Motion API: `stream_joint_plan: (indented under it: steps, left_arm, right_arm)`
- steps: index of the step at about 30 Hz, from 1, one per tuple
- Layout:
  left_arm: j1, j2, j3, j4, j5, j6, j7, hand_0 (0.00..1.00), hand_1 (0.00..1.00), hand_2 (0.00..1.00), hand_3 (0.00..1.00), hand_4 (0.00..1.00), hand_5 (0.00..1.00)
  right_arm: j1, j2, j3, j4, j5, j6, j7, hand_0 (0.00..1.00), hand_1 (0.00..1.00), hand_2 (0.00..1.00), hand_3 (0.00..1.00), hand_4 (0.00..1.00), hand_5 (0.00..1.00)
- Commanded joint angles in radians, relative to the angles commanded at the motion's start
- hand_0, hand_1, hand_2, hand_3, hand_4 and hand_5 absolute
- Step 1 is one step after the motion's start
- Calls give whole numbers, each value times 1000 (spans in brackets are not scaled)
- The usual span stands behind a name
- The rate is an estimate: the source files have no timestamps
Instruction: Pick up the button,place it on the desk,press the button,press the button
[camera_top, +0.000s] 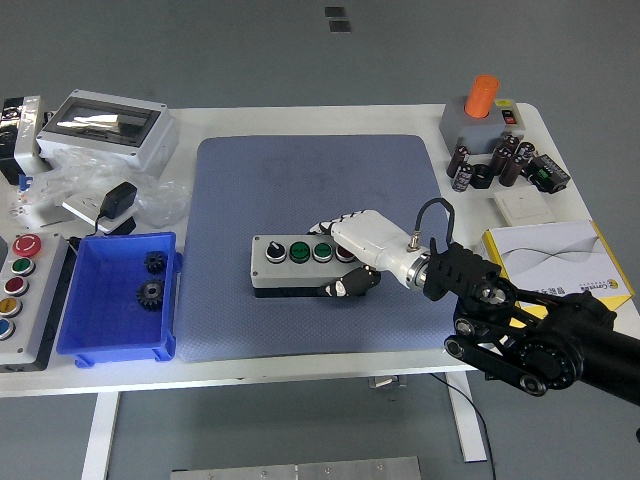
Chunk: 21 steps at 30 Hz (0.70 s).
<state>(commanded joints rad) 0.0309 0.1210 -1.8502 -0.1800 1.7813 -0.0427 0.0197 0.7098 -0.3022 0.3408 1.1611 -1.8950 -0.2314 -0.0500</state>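
I have the button box (300, 265) down on the mat (320, 190), right hand (352, 250) fingers wrapped round its end; both presses left.

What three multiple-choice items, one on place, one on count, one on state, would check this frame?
1. Where does the grey button box sit?
A. on the blue-grey mat
B. in the blue plastic bin
C. on the yellow-edged booklet

2. How many black gears lie in the blue bin?
A. none
B. two
C. five

3. What is the right hand doing?
A. hanging open above the orange-capped unit
B. resting off the table
C. gripping the button box's right end

Answers:
1 A, the box lies on the mat.
2 B, two gears show in the bin.
3 C, fingers and thumb close around the box's end.
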Motion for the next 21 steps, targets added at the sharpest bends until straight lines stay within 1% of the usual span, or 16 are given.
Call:
stream_joint_plan:
  steps: [3, 4, 9, 10, 15, 16, 18, 21]
  left_arm:
    - [0, 0, -1, 0, 1, -1, -1, 729, 736, 593, 625, 551, 229]
    - [-1, 0, 0, 0, 1, -1, -1, 729, 736, 593, 624, 547, 231]
    - [-1, 1, -1, 0, 1, -3, -3, 729, 736, 593, 624, 547, 231]
    - [-1, 1, -1, 0, 1, -3, -3, 729, 736, 592, 621, 541, 236]
    - [-2, 0, -1, 0, 0, -5, -5, 729, 736, 592, 621, 541, 236]
    - [-2, 0, -1, 0, -1, -5, -6, 729, 736, 590, 620, 535, 233]
    - [-2, -1, -1, 0, -1, -7, -7, 729, 736, 590, 620, 535, 233]
    - [-2, -2, -2, 0, -2, -8, -8, 729, 736, 590, 620, 535, 233]
  right_arm:
    - [0, -1, 3, 2, 3, 1, 0, 798, 862, 914, 916, 808, 219]
    - [0, -1, 4, 2, 4, 0, 0, 838, 903, 998, 998, 920, 325]
    - [-1, -2, 7, 4, 4, 0, 0, 838, 903, 998, 998, 920, 325]
    - [0, -3, 8, 5, 4, 1, 0, 835, 903, 998, 998, 962, 369]
    - [-1, -7, 12, 13, 4, 8, -2, 835, 903, 998, 998, 962, 369]
    - [-1, -11, 15, 19, 6, 12, -2, 835, 903, 998, 998, 980, 387]
    - [-3, -22, 27, 41, 14, 21, -2, 835, 903, 998, 998, 980, 387]
    - [-10, -46, 59, 91, 54, 39, 3, 835, 903, 998, 998, 980, 387]
